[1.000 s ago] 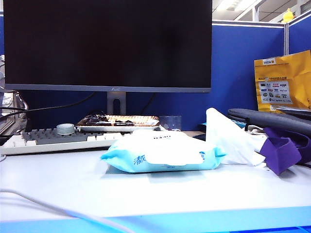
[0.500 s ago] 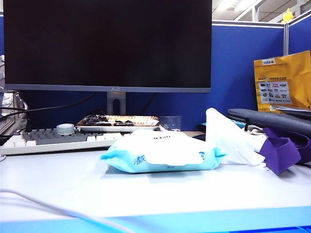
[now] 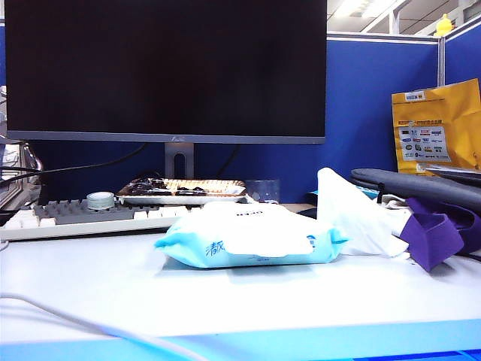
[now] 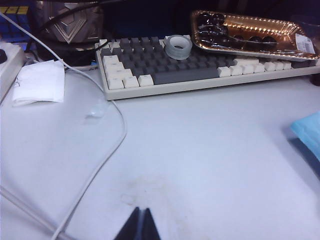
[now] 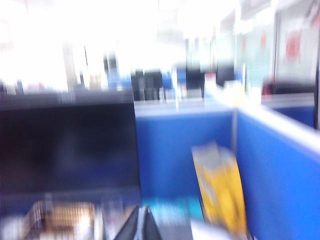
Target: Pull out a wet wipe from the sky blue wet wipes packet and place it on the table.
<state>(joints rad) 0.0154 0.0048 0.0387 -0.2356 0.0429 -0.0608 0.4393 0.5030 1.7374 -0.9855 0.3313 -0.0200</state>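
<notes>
The wipes packet sits mid-counter in front of the keyboard. A white wipe lies crumpled just beside it, on the purple cloth side. Left pincer is clenched and empty, low over bare counter. Right pincer is clenched too, up facing the monitor, blurry.

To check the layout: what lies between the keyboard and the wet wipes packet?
Exterior view: only bare table lies between keyboard and sky blue wet wipes packet.
</notes>
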